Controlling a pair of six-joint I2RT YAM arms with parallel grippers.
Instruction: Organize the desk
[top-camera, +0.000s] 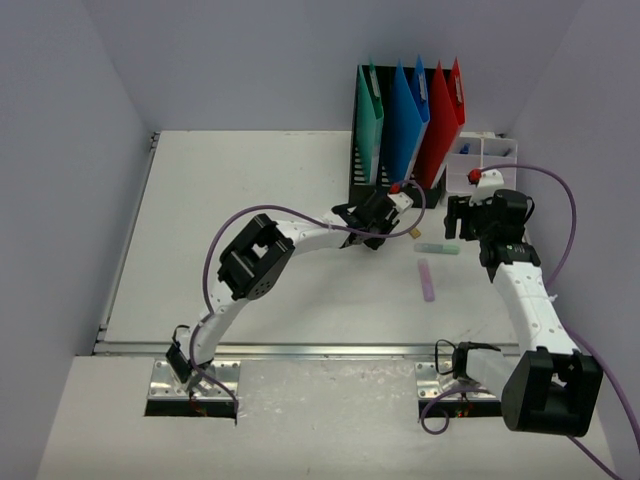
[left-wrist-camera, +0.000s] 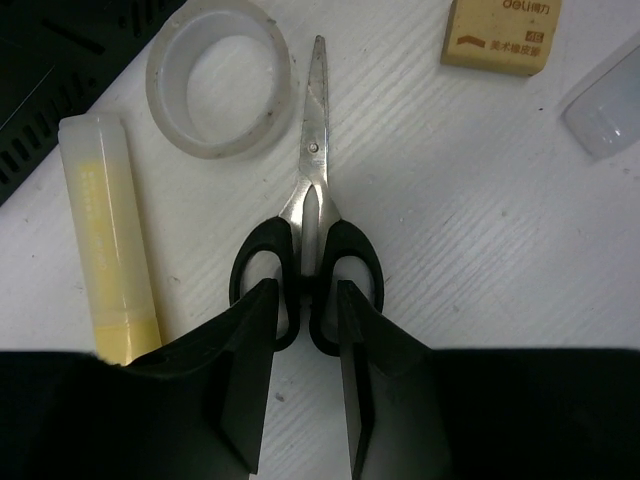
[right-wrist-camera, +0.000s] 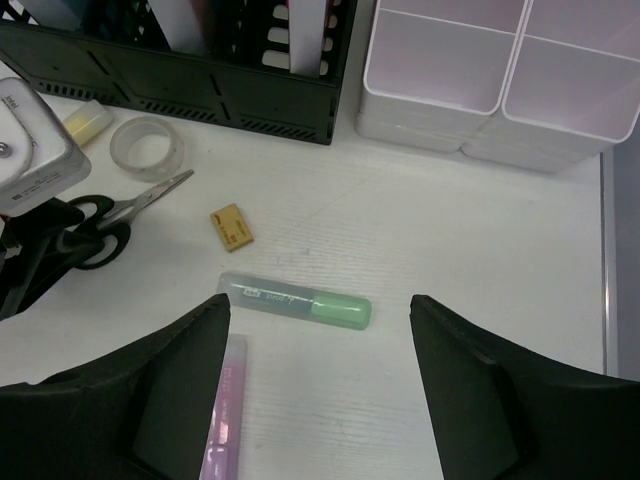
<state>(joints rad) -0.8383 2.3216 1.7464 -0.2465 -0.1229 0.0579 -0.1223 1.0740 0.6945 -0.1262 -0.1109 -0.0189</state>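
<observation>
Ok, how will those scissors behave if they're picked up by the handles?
The scissors look rigid, metal blades, so likely no flop. Lying flat, they shouldn't roll. Gripped at the smooth black handles, the long blade end may tip down.

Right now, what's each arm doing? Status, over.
Left tool astride scissors handles, grip unconfirmed. Right tool open near green highlighter. Desk cluttered: tape roll, glue stick beside scissors.

I see black-handled, silver-bladed scissors (left-wrist-camera: 312, 190), a pale yellow glue stick (left-wrist-camera: 105, 240), a tan eraser (left-wrist-camera: 500, 35), a mint-green marker (right-wrist-camera: 295, 301) and a lilac pen (right-wrist-camera: 228, 400) on the white desk (left-wrist-camera: 480, 220).
</observation>
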